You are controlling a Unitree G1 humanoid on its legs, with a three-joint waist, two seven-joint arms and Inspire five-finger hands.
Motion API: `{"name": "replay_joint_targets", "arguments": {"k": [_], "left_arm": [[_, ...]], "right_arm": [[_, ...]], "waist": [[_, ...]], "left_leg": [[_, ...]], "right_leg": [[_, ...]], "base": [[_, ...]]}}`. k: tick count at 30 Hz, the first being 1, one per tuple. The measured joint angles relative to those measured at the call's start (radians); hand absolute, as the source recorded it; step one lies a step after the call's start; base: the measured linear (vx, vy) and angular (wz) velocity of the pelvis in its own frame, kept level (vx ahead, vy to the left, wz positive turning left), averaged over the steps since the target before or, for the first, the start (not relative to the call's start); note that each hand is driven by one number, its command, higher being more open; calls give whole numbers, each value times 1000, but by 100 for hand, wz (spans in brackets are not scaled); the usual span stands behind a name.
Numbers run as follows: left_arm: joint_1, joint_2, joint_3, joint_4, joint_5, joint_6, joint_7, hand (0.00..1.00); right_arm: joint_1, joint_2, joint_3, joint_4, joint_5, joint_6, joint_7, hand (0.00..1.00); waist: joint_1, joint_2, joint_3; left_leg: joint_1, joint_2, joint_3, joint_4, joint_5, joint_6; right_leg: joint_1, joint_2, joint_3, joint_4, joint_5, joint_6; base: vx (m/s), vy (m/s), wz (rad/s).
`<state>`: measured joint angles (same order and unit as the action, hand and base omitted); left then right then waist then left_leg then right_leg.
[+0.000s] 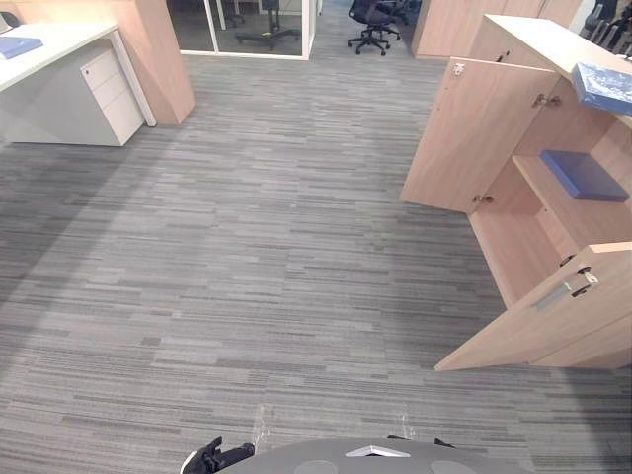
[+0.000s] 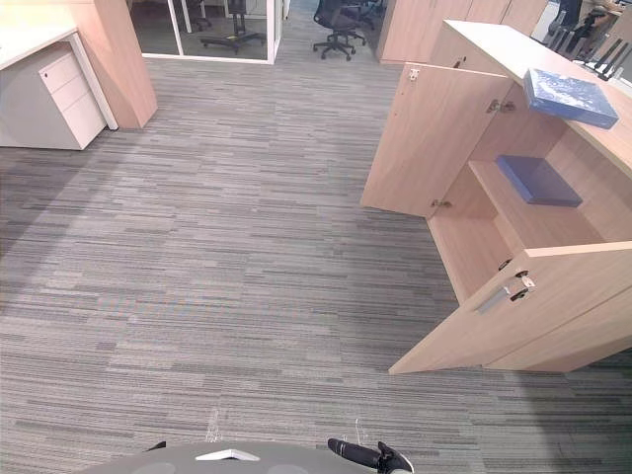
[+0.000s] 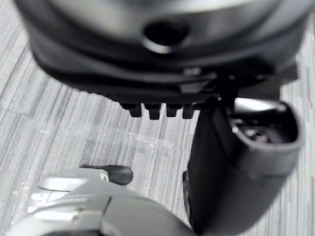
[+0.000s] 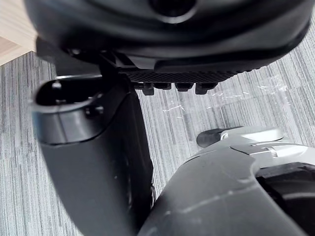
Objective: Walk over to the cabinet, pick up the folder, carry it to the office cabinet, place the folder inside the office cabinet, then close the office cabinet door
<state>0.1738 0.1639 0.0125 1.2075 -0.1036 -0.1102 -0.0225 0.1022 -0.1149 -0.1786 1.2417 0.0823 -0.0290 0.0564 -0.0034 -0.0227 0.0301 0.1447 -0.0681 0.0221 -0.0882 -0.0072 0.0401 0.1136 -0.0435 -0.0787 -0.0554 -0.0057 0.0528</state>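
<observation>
A wooden office cabinet (image 1: 513,247) stands at the right with both doors swung open: the far door (image 1: 474,138) and the near door (image 1: 553,316). A blue folder (image 1: 583,175) lies flat on its inner shelf, and a second blue folder (image 2: 568,96) lies on the cabinet's top. Another blue folder (image 1: 18,44) rests on the white desk at the far left. My left hand (image 1: 212,456) hangs low at the bottom edge, fingers relaxed and holding nothing. My right hand (image 2: 370,456) hangs the same way, also without anything in it.
Grey striped carpet (image 1: 276,257) stretches between me and the cabinet. A white drawer unit (image 1: 109,94) sits under the desk at the far left beside a wooden partition (image 1: 163,59). Black office chairs (image 1: 375,25) and a glass wall lie at the back.
</observation>
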Motion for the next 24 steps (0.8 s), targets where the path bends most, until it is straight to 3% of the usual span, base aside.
{"name": "replay_joint_targets", "arguments": {"k": [12, 24], "left_arm": [[-9, 5, -39, -22, 109, -6, 64, 100], [-9, 7, -53, -24, 109, -16, 72, 100]], "right_arm": [[0, -4, 35, -2, 0, -6, -17, 100], [-5, -6, 43, -2, 2, -6, -19, 100]], "waist": [[-1, -1, 1], [-2, 0, 8]], "left_leg": [[2, 0, 2, -1, 1, 1], [7, 0, 6, 1, 1, 0]], "right_leg": [[3, 0, 1, -3, 1, -1], [12, 1, 5, -15, 9, -2]], "base": [[-36, -24, 0], [-21, -21, -1]]}}
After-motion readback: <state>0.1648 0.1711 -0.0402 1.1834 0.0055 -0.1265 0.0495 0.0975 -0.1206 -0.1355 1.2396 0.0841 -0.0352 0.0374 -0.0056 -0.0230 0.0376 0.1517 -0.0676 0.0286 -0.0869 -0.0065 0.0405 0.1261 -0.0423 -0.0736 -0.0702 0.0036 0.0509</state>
